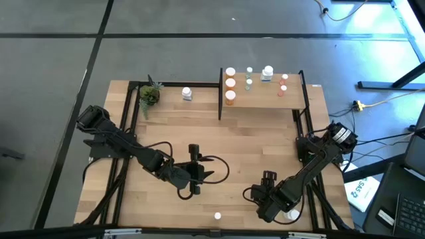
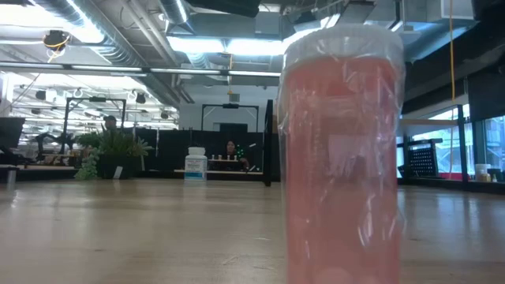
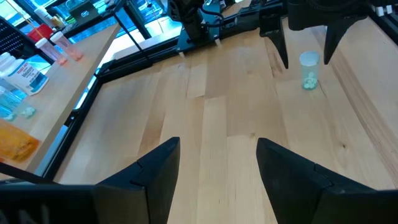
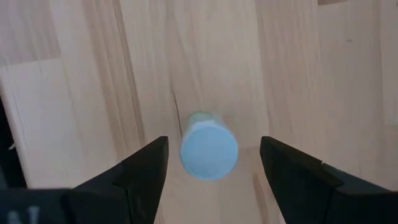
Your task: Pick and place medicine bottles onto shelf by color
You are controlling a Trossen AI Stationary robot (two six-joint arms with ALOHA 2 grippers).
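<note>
A: What's the biggest thing in view?
B: The wooden surface (image 1: 219,143), with the shelf (image 1: 262,96) raised along its far edge. Orange, green, white and pinkish-red medicine bottles (image 1: 230,83) stand grouped by colour on that shelf.

A: And the arms?
B: The left gripper (image 1: 194,169) sits mid-surface, its fingers (image 3: 155,174) spread apart over bare wood, grasping nothing. The right gripper (image 1: 268,180) hangs near the front right, fingers (image 4: 146,168) also released, straddling a green bottle (image 4: 208,146) that stands upright between them, untouched.

A: Anything smaller?
B: A potted plant (image 1: 149,95) and a white bottle (image 1: 187,93) sit just left of the shelf. A pinkish-red bottle (image 2: 341,158) stands at the front edge, filling the low view.
</note>
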